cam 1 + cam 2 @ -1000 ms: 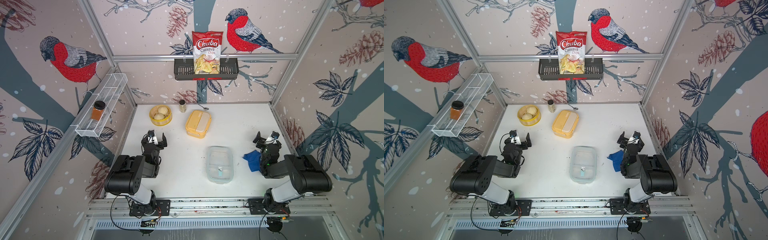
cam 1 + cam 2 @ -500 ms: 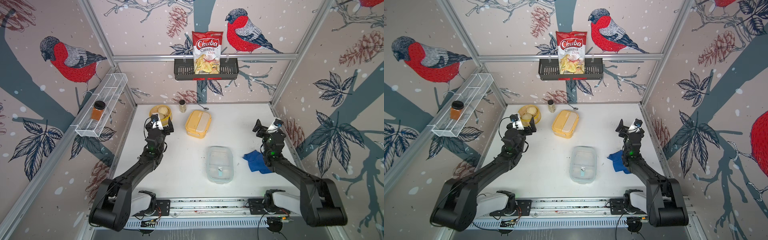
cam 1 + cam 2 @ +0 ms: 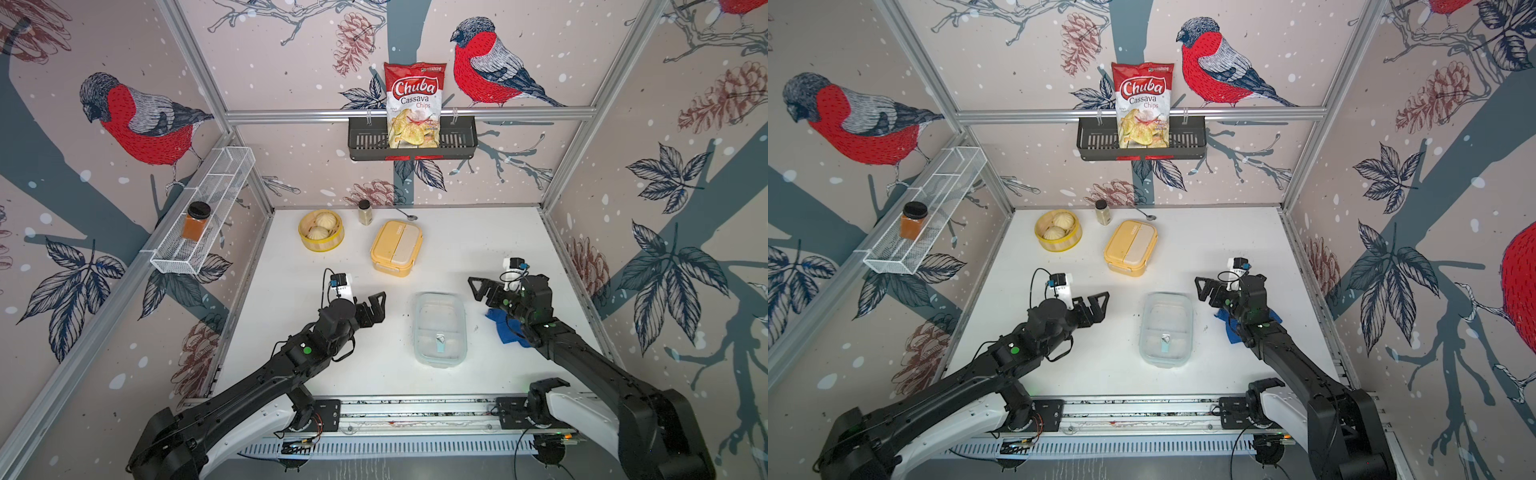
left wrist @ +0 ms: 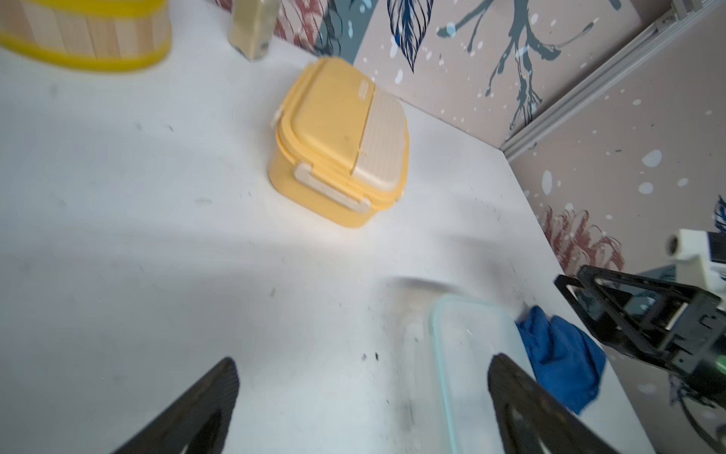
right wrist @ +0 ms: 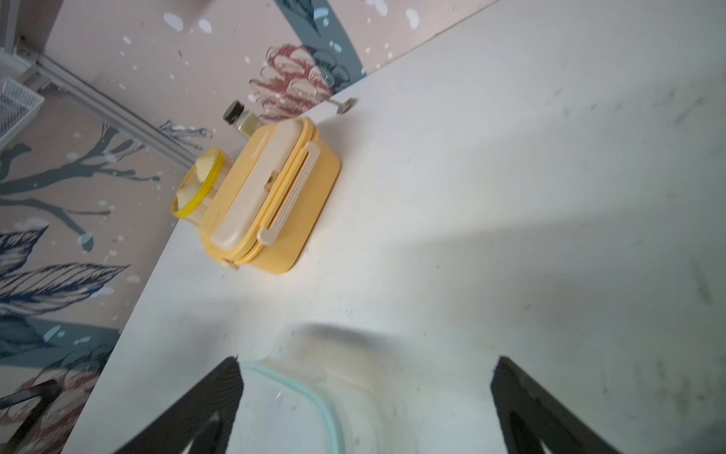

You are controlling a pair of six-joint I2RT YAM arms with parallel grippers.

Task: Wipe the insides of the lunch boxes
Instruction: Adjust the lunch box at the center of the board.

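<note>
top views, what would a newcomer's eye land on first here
The red Chuba chips bag standing in the black rack on the back wall jumps out first. On the white table, the yellow lunch box sits closed toward the back, and the clear lunch box, lid on, lies between the open left gripper and right gripper. A blue cloth lies by the right gripper.

In both top views the right arm covers part of the blue cloth, and the yellow lunch box is shut, so we cannot see its inside. In the left wrist view we find the clear lunch box blurred and cut off at the frame edge, as are the steamer basket and the small jar.
</note>
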